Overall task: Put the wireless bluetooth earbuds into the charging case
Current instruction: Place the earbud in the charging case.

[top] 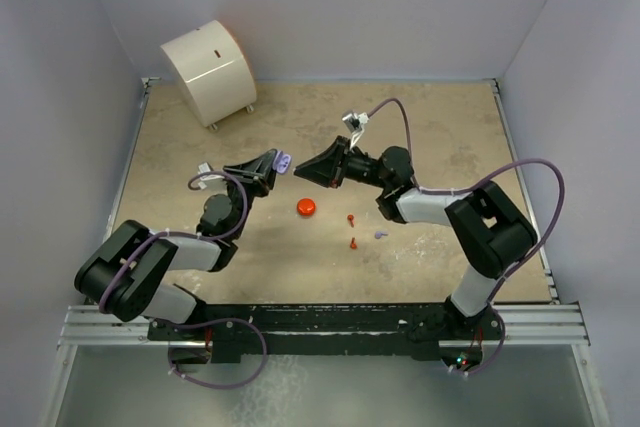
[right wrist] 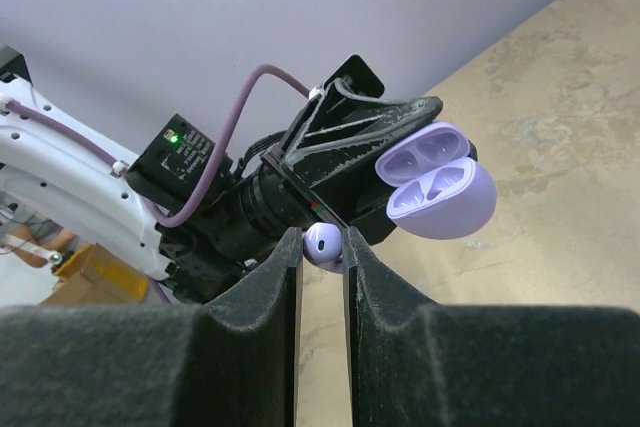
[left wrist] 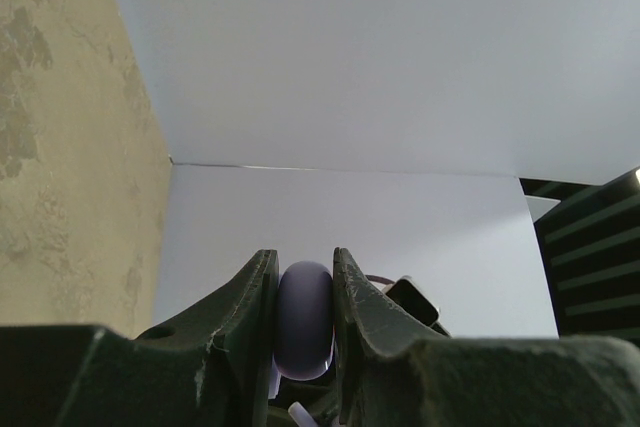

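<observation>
The left gripper (left wrist: pixel 304 272) is closed on the open lilac charging case (right wrist: pixel 440 187), up in the air. The right gripper (right wrist: pixel 320 239) pinches one lilac earbud (right wrist: pixel 323 247) just beside it.

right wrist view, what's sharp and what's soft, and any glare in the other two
Right wrist: the open lilac case is sharp; the right gripper, shut on a lilac earbud, is a dark, soft mass near the lens. Left wrist: the case looks slightly soft, the wall behind evenly lit. Top external: a bright highlight on the white cylinder.
</observation>
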Motion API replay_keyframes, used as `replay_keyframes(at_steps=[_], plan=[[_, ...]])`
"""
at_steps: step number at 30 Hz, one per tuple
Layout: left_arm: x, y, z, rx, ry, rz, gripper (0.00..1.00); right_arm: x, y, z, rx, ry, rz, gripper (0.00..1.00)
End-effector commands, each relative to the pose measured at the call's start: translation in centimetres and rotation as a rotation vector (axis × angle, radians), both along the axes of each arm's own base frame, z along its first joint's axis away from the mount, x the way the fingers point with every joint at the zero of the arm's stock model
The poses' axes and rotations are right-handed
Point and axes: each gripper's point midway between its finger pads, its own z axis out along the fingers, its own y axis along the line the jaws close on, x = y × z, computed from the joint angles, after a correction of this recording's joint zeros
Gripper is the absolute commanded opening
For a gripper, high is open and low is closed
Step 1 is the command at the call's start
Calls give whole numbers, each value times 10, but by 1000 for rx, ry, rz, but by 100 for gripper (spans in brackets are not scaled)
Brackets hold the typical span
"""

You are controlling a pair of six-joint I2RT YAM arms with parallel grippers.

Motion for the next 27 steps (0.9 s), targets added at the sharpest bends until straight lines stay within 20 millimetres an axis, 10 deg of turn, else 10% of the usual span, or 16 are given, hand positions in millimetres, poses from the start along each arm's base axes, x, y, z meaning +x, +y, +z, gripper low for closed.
replay_keyframes(at_steps=[1,27], plan=[[-1,-7,34,-63,-91,-31,0,-2,3,36,77,-83,48,0],[3,-23,23,-34,-50,-54,0,27,15,38,85,4,1,0]])
